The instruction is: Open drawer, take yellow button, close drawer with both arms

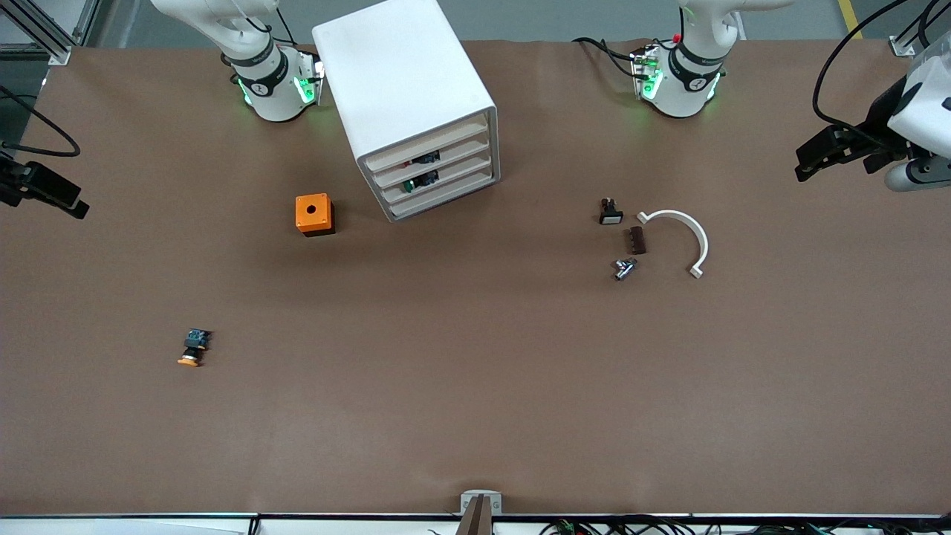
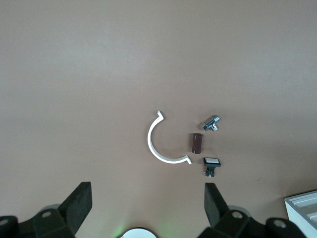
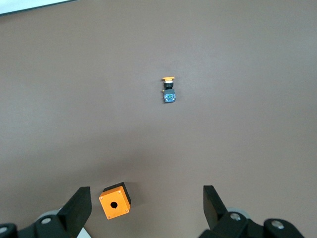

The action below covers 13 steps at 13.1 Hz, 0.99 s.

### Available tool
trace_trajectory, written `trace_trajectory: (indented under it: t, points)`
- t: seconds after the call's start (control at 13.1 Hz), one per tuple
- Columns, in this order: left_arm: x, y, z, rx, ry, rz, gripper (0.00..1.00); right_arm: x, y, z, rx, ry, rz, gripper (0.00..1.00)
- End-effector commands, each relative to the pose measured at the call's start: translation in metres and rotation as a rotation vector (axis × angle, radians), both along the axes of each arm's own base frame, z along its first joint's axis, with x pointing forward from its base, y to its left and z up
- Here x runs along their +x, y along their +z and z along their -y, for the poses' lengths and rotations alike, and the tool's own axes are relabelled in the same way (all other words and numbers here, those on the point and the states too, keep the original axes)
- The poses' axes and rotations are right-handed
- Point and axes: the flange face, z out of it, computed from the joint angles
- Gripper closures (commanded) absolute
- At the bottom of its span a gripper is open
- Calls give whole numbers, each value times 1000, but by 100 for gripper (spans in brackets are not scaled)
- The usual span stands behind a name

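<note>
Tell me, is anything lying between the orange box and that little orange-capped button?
Nothing: between the box and the button there is only bare brown table. The front and right wrist views both show it.

We see a brown table (image 1: 475, 386) w/ a white cabinet (image 1: 405, 89) standing near its 12 o'clock edge, between the two arm bases. From the cabinet: an orange box (image 1: 314, 214) w/ a hole on top sits close by at approx. 8 o'clock; the button (image 1: 194, 348), orange cap and black-and-blue body, lies on its side well apart, also approx. 8 o'clock. At the cabinet's 4 o'clock lies a cluster: black button w/ white cap (image 1: 610, 212), dark brown block (image 1: 637, 240), small metal fitting (image 1: 623, 268), white curved clip (image 1: 682, 238). The block lies between the fitting and the white-capped button, just beside the clip.
</note>
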Motion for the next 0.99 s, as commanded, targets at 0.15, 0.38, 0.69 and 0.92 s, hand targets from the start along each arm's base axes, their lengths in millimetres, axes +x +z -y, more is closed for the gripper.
trace_trajectory:
  t: [0.15,0.38,0.69,0.92]
  points:
    - [-22,8,-2,-12,-70,4,0,-8,7,-1,15,3,3,0]
    - [-22,9,-3,-13,-42,8,0,-8,7,0,12,3,6,0]
    - [-19,6,4,-12,1,3,0,-7,8,0,12,0,8,0]
    - [-16,14,4,-14,22,20,0,-7,8,1,12,-2,8,0]
